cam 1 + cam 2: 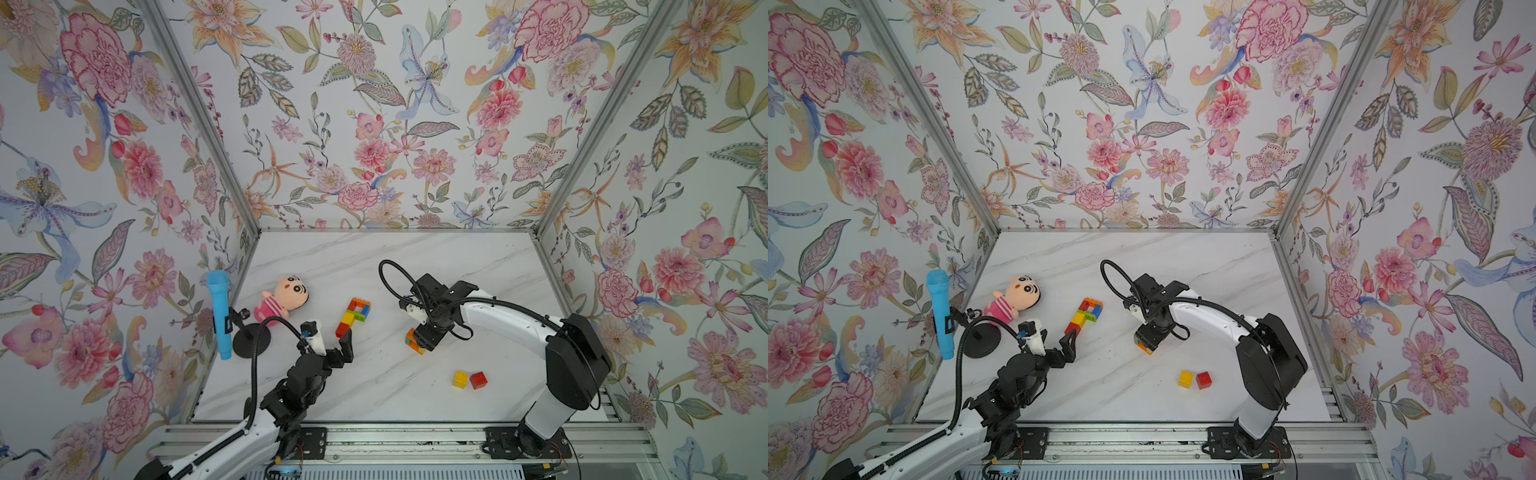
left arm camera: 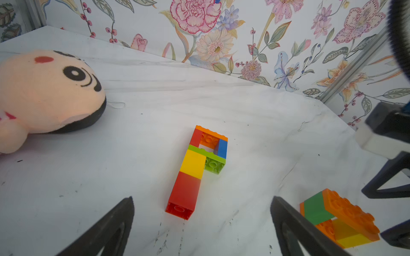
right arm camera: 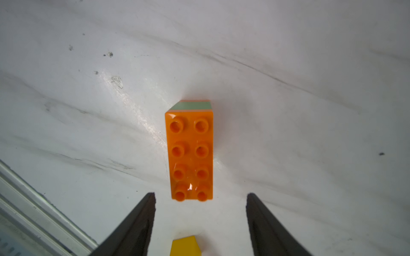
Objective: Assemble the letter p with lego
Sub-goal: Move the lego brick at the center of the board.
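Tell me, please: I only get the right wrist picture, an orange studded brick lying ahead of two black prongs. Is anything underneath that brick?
Observer: Yes. The left wrist view shows the orange brick sitting on top of a green brick and a yellow brick, clipped together as one lump.
Operator: Has anybody made the letter itself?
Observer: In both top views a P-shaped lego figure lies flat on the table, apart from those bricks, over on the left arm's side.
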Motion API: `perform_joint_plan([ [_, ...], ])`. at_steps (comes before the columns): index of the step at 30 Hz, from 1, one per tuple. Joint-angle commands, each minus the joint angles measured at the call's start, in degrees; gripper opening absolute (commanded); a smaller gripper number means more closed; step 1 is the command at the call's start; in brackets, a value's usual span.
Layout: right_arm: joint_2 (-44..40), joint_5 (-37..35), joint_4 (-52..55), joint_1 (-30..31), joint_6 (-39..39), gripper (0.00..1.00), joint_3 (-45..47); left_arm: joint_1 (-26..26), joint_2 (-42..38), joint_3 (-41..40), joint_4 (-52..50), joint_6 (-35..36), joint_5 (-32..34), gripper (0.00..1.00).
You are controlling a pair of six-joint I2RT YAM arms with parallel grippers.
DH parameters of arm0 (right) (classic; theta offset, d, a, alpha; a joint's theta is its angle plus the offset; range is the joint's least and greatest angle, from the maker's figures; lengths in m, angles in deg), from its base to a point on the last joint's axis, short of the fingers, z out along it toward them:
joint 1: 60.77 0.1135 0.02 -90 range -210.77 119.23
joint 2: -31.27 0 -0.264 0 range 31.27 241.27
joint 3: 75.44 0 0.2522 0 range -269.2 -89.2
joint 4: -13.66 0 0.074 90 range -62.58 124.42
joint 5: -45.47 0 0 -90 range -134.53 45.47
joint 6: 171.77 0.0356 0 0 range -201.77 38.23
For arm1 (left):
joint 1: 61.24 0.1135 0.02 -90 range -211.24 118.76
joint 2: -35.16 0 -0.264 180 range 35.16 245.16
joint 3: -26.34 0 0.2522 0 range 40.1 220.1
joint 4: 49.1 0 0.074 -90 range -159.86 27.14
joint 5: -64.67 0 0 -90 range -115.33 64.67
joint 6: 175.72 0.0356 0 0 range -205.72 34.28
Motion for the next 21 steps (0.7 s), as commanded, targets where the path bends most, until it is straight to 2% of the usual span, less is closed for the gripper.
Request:
perform_joint_plan([
  [1, -7.84, -0.55, -1.84, -1.50, 5.02, 0.73, 2.79, 2.33, 1.45, 4.36, -2.99, 1.34, -3.42, 0.99],
  [6, -18.06, -6.21, -5.69, -4.33, 16.32, 0.85, 11.74, 4.92, 2.37, 6.21, -4.83, -0.58, -5.89, 0.99],
  [7, -19.74, -6.56, -5.99, -5.34, 18.49, 0.99, 13.40, 5.09, 1.97, 6.27, -4.89, -0.17, -5.88, 0.99],
  [11, -25.88, -3.38, -8.47, -13.03, 25.04, 1.00, 19.66, 6.33, -0.39, 5.64, -5.24, 2.46, -6.02, 0.99],
  [16, -32.33, -7.72, -13.28, -14.15, 30.46, 1.00, 24.19, 7.71, -1.44, 3.59, -3.63, 2.57, -6.26, 0.99],
  [19, -33.51, -4.48, -10.92, -17.14, 36.57, 1.00, 23.73, 7.76, -1.18, 3.50, -4.04, 3.19, -6.28, 0.99],
  [21, -32.82, -2.44, -7.91, -18.64, 37.72, 1.00, 22.86, 7.75, -1.58, 3.40, -4.33, 3.83, -6.43, 0.99],
])
